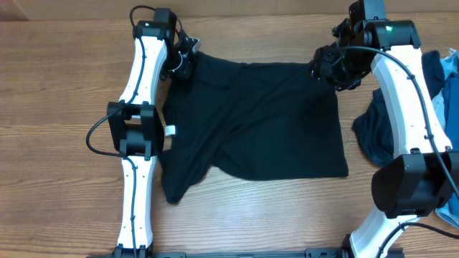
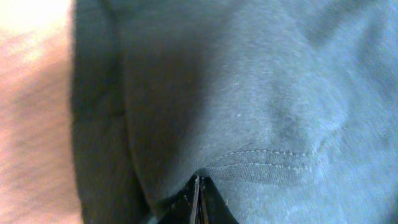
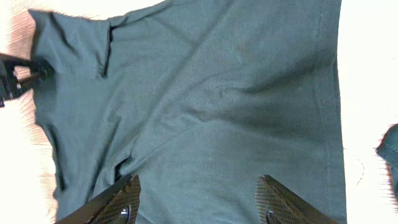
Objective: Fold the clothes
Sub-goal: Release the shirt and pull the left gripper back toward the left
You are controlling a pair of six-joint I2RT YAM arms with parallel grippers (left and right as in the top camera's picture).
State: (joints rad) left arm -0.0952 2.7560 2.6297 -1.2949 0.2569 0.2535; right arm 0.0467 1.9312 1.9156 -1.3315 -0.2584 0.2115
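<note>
Left claw: closed, pinching shirt at corner; stitched hem just ahead of tips. Right claw: jaws spread wide, over shirt's other far corner; contact cannot be told. Shirt flat on table, spread between both claws and back toward arm bases, lower left part rumpled. Rumpled blue garment outboard of right claw, just beside shirt edge.

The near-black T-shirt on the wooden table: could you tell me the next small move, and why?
Probably pull the near-black T-shirt's corner out to the left with the left gripper, then let go: that gripper looks shut on the corner, while the right gripper's fingers stand open over the fabric.
</note>
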